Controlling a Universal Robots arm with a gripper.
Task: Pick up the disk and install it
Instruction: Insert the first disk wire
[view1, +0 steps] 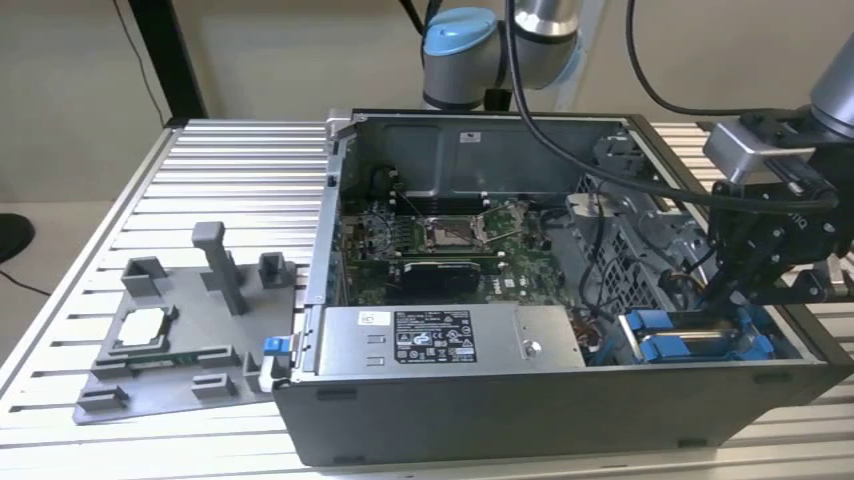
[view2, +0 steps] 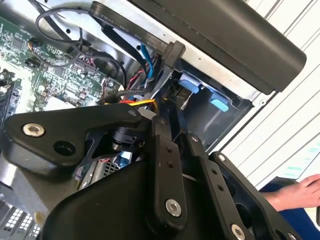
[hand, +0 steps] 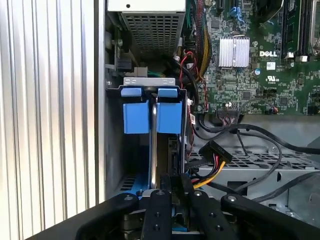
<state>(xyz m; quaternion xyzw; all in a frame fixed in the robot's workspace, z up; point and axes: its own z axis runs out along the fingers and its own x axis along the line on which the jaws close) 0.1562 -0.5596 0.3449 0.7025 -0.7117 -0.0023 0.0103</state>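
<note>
On the exterior view's left, a grey fixture tray lay on the ribbed metal surface, with a small square chip seated in it. To its right stood the open computer case, its green motherboard exposed and a silver power supply box with a white label along the near wall.

Further toward the exterior view's right, in the case's near corner, sat the drive bay with its blue plastic carriers. The gripper reached down into that corner. In the first wrist view the disk stood on edge in the bay between two blue tabs, just beside a bundle of black, red and yellow cables.

The disk looked like a stiff, fairly dense metal slab in a somewhat flexible plastic frame. I judged it would not bend, but would dislike knocks and sideways forcing. The safest hold seemed to be across the thin edges or on the blue frame, keeping pressure off the labelled face.

The fingers appeared drawn close together, with only a narrow gap between them, about the disk's upper edge. They seemed to be pinching that thin edge, though the actual contact was partly hidden by the linkage.

At the far edge of the second wrist view, a person's hand rested outside the case.
</note>
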